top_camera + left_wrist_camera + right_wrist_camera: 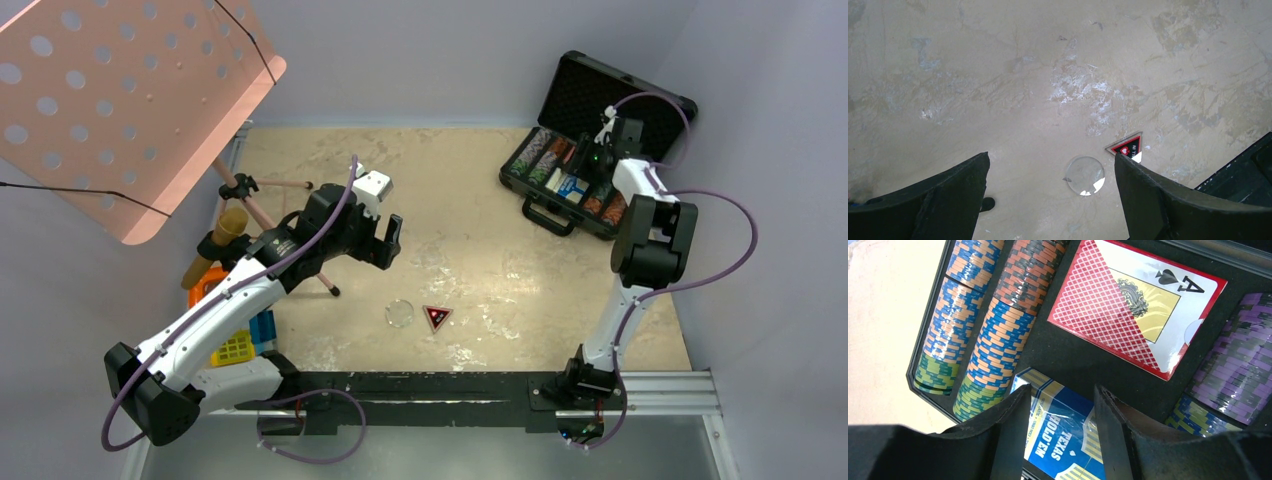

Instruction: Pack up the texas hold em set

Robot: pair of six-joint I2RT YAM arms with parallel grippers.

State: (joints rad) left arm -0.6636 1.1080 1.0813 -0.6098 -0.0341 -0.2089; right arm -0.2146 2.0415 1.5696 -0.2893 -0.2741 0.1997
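Left gripper (1050, 157), spread wide, hovers near triangular marker (1125, 147), one corner pointing toward arm bases.

Blue card box (1063, 440) – white capitals "TEXAS HOLD'EM", seen upside down, small spade sign after the words; finer print along edge too small to read.
Red card box (1133, 305) – window shows ace of spades: black "A" with spade sign at corner, ornate spade emblem on yellow centre.
Triangular marker (1126, 148) – red heart sign, white lettering ending "IN", start cut off.
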